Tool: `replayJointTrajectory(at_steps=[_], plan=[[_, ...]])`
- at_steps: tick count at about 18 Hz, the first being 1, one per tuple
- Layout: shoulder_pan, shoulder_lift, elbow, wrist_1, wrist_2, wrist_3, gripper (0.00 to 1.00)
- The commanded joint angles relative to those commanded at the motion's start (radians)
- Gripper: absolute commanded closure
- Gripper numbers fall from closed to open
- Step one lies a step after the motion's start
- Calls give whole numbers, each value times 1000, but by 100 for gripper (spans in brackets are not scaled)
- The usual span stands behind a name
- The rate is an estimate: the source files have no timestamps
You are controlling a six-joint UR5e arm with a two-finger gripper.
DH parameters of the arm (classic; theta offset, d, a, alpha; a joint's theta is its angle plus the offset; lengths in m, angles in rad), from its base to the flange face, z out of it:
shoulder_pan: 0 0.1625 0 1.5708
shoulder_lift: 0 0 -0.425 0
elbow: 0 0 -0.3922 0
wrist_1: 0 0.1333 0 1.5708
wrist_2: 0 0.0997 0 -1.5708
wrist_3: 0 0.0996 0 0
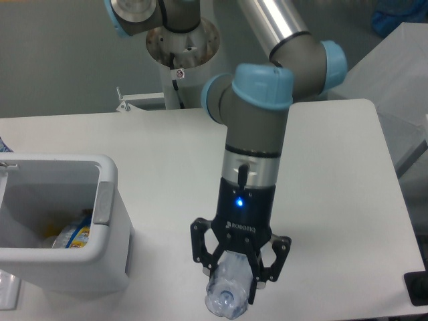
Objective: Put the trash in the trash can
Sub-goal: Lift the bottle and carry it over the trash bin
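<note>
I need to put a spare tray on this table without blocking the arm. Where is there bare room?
Bare tabletop runs right of the arm to the table's right edge, and along the back between the bin and the robot's base. The front middle is crowded: the gripper holds the bottle there, beside the bin.

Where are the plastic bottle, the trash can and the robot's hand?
plastic bottle (226,299), fixed camera, on its clear lower end near the cap.
trash can (107,200), fixed camera, on the grey tab on its rim.
hand (236,275), fixed camera, midway between its fingertips.
</note>
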Motion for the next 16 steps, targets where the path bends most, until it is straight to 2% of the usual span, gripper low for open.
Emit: replayJointTrajectory(at_steps=[4,6,16], plan=[[-31,74,5,2,0,-112,38],[-57,97,-2,2,0,-123,38],[-212,112,-12,2,-11,-171,38]])
